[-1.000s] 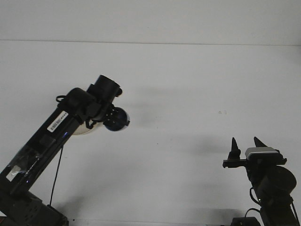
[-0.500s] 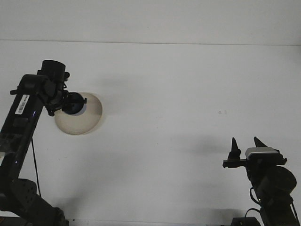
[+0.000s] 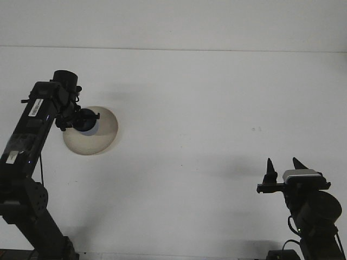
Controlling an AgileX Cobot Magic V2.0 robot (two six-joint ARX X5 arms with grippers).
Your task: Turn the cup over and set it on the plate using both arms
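At the left of the table, the left gripper (image 3: pixel 81 120) sits over the plate, and its jaws are masked by the arm's own dark head, so I cannot tell whether they are closed around the cup or parted beside it. The dark blue cup (image 3: pixel 85 122) shows as a rounded shape right at the gripper's tip, inside the plate's outline, toward the plate's left half. Whether the cup's base rests on the plate or hangs just above it cannot be judged from this view. The plate (image 3: pixel 97 135) is a pale beige round dish, lying flat on the white table (image 3: pixel 195 108), with a soft shadow along its lower edge.

From the gripper, the left arm runs down and to the left as a long black link carrying a white label, ending in a joint near the lower left corner of the front view. A thin black cable hangs alongside it.

At the lower right, well apart from the plate, the right gripper (image 3: pixel 282 169) points upward with its 2 black fingers parted, a clear gap between the tips and nothing held. A grey block sits just behind the fingers, and the rest of the right arm drops out of view at the bottom edge.
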